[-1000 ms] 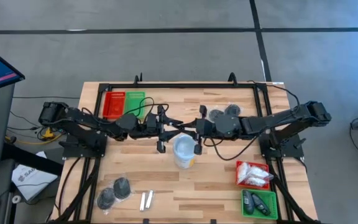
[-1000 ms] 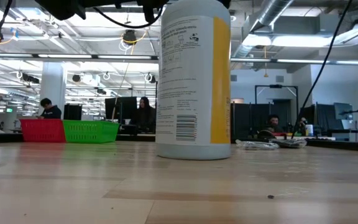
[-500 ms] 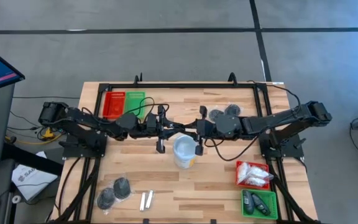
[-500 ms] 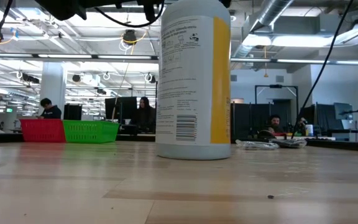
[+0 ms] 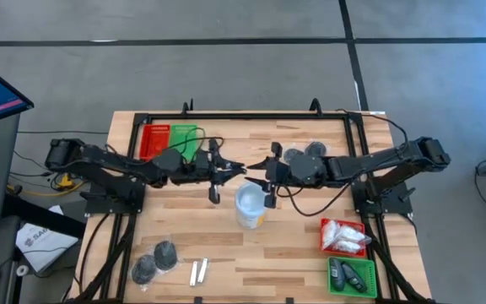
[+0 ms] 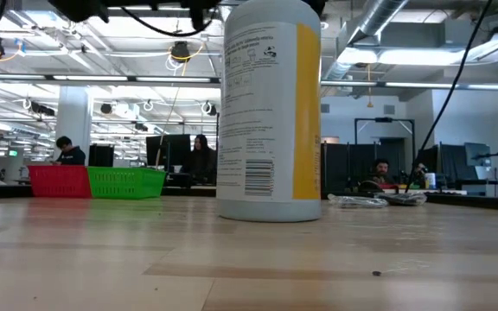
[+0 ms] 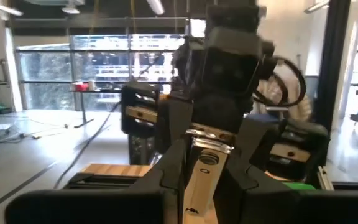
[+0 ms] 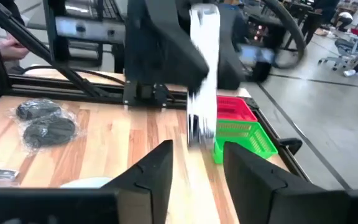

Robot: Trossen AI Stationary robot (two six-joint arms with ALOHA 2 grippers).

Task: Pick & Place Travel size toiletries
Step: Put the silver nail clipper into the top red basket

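1. Since a second ago the left arm has drawn back a little toward its own side of the desk point(image 5: 294, 253), and the left gripper point(image 5: 233, 168) sits slightly farther from the white cup point(image 5: 250, 205); the cup and all loose items lie as they did
2. Left gripper hangs above the middle of the desk, on the far side of the cup, its fingers closed on a slim silvery tube point(image 7: 201, 171) that stands between them in the left wrist view
3. Right gripper point(image 5: 257, 176) faces it from the other side, close by and tip to tip; its fingers point(image 8: 157, 171) are spread with nothing between them, and the tube shows as a blurred white strip point(image 8: 204, 68) ahead of them
4. Dark round pieces point(image 5: 304, 154) in clear wrap lie on the desk's far part, under the right arm
5. More dark round pieces point(image 5: 154, 262) lie at the near left corner, with two slim tubes point(image 5: 197, 272) just beside them
6. White sachets point(image 5: 342, 235) fill a red tray point(image 5: 326, 247) at the near right; a green tray point(image 5: 334, 287) just nearer than it holds dark items
7. Another red tray point(image 5: 154, 141) and green tray point(image 5: 184, 137) sit side by side at the far left
8. People sit in the room behind the desk in the low view
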